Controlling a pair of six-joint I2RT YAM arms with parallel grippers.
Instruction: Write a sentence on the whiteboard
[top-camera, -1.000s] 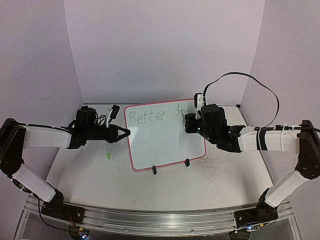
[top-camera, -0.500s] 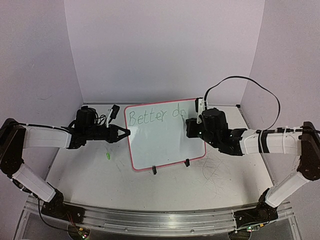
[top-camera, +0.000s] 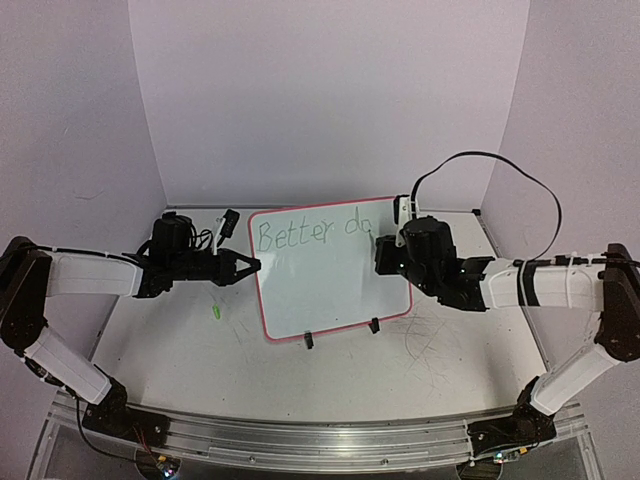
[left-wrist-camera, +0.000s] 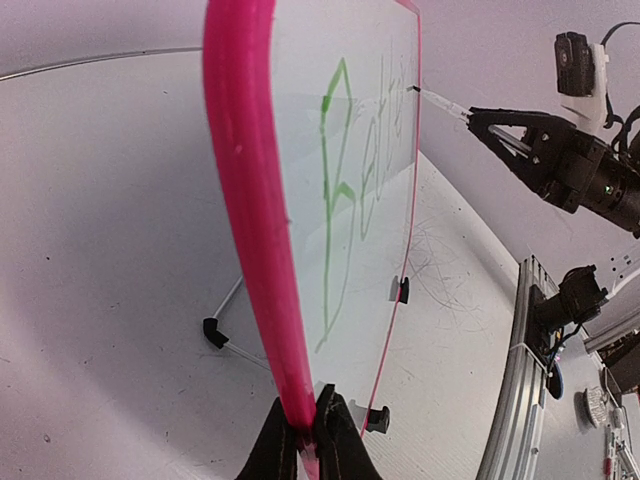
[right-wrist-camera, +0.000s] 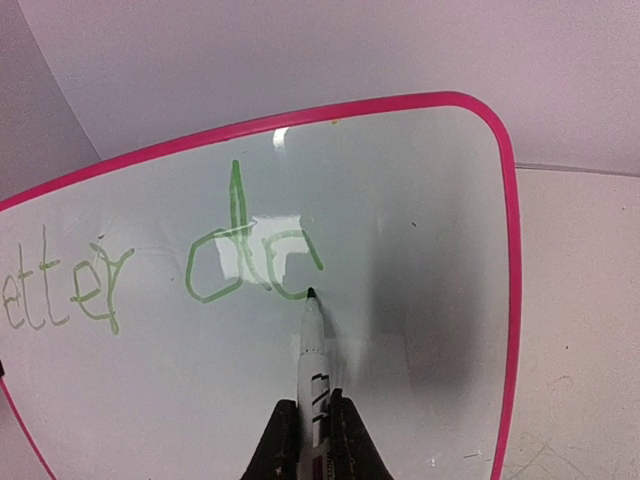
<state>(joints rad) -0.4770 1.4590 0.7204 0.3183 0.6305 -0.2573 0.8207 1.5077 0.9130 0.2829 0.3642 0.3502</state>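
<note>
Nearest the arms, the table (top-camera: 420, 370) has thin gray scribbles on it. A tiny green bit (top-camera: 214, 312) also lies there, and it is too small to name. A little farther back, the board (top-camera: 330, 290) stands up on its small black feet (top-camera: 309, 340), in the middle of the table between the two arms. The left gripper (left-wrist-camera: 306, 420) is pinched tight on the pink rim at the board's left side and holds it steady. The right gripper (right-wrist-camera: 312, 405) is squeezed around a pen (right-wrist-camera: 312, 350). The pen's tip touches the board near the top right. The sentence (top-camera: 295, 235) is only partly done, I think. "Better" is written in green along the top. After it come a "d" and one more round shape, with the pen tip at the end of that shape. So one word is done, the second word has just begun, and most of the board below is bare. More letters are left to write.

Some things are hard to see. I cannot tell if the round shape will be an "a" or a "c". From above, the right gripper covers the board's right rim, and the pen hardly shows. The right wrist view cuts off the start of "Better" and the bottom of the board. The left wrist view looks along the board from the side, so the letters look squashed.
</note>
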